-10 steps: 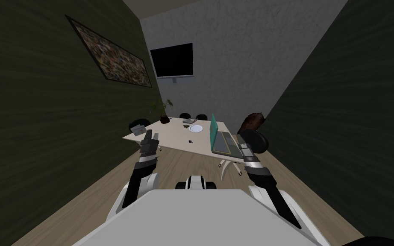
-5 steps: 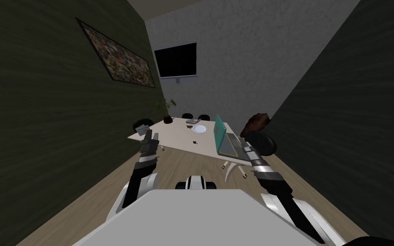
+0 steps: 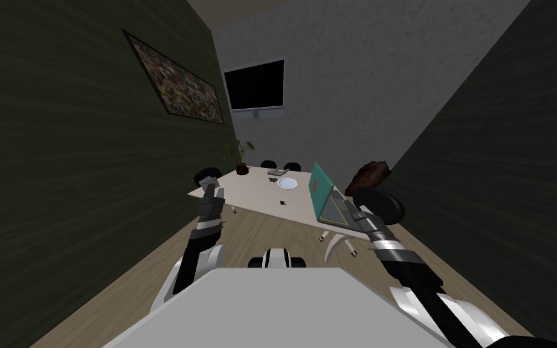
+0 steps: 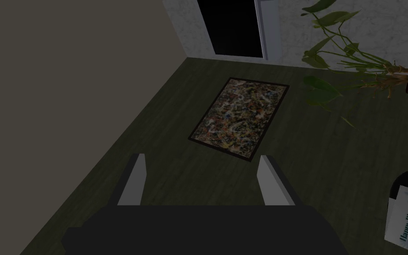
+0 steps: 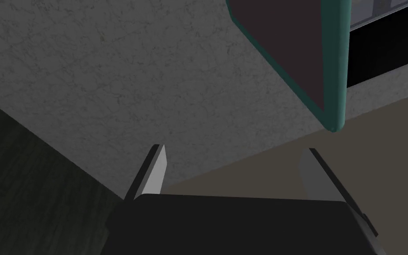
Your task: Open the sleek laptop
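Hovering by open teal laptop [image 3: 318, 183], right end of desk [image 3: 253, 192] — right jaws spread, empty; left jaws spread, empty.

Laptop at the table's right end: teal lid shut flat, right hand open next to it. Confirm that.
Wrong on the lid. The laptop has its teal lid raised, standing up from the base, as the head view shows. The rest holds: it sits at the right end of the table, and the right hand is open next to it.
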You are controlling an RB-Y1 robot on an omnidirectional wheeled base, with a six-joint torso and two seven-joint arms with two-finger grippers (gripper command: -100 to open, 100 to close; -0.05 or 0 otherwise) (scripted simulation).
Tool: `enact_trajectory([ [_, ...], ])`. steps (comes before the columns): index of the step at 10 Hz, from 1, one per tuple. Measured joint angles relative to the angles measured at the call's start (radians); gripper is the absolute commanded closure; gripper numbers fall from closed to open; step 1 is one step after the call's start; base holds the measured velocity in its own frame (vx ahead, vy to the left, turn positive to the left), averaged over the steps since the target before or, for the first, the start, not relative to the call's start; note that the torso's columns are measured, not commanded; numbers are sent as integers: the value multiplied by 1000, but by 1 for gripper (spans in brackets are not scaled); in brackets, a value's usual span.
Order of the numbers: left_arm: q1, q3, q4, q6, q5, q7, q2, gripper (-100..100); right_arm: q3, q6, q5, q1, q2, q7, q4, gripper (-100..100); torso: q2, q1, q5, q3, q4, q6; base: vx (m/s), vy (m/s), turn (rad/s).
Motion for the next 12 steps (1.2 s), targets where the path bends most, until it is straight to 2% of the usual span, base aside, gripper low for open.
enact_trajectory([
  [2,0,0,0,0,0,0,0,0,-51,31,31,40,-33,25,1,-100,1,0,0,1,0,0,42,123,47],
  [4,0,0,0,0,0,0,0,0,-91,88,68,75,-73,54,-17,-100,1,0,0,1,0,0,40,124,55],
  [5,0,0,0,0,0,0,0,0,-119,95,84,96,-91,67,-6,-100,2,0,0,1,0,0,27,126,46],
  [6,0,0,0,0,0,0,0,0,-139,117,103,118,-111,82,-17,-100,2,0,0,1,1,0,49,119,38],
  [12,0,0,0,0,0,0,0,0,-275,222,199,235,-250,160,-23,-100,1,-1,0,1,0,0,45,111,45],
])
